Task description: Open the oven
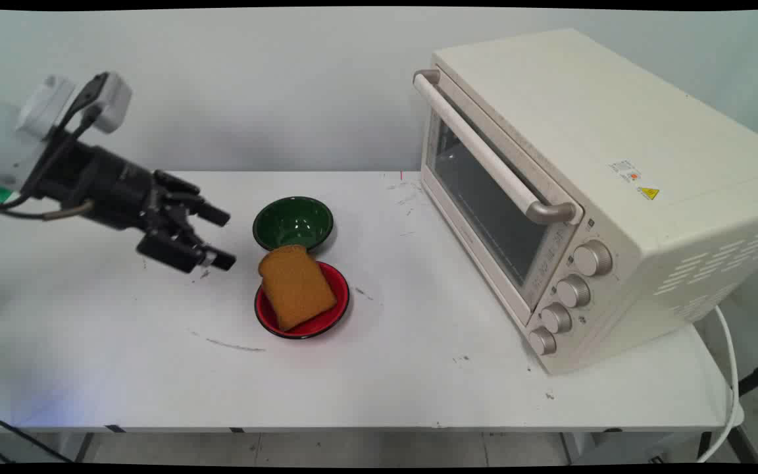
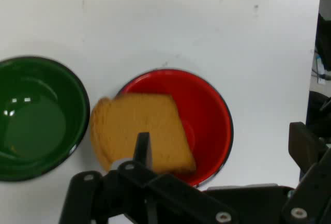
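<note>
Presently, wide-open gripper [image 1: 220,238] hovers just left of toast slice [image 1: 297,287] in red bowl [image 1: 333,315]; centring over the slice would suit a clean grasp

Main view: high, front, facing wall. Hand view: close, downward. Shared: red bowl [image 1: 303,315] [image 2: 207,115].

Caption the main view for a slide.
Open tool hovers left of toast on red bowl; green bowl behind, oven at right.
</note>
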Robot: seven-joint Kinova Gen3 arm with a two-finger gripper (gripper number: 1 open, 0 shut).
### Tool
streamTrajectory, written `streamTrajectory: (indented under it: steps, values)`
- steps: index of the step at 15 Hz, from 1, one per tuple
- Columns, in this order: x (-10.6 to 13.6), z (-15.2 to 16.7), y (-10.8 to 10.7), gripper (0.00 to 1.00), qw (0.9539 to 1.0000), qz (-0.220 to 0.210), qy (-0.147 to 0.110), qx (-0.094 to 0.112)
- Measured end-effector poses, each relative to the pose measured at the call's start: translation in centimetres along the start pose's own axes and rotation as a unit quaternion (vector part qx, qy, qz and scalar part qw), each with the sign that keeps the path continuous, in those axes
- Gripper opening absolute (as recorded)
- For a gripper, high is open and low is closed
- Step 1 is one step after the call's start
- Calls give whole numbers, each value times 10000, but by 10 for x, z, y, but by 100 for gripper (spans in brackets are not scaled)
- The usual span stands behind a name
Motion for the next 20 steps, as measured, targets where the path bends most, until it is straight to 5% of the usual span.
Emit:
streamTrajectory:
  steps: [11, 20]
  values:
    - [131, 23, -9, 100, 9991, 110, 390, 133]
    - [216, 45, -16, 100, 9967, 174, 701, 372]
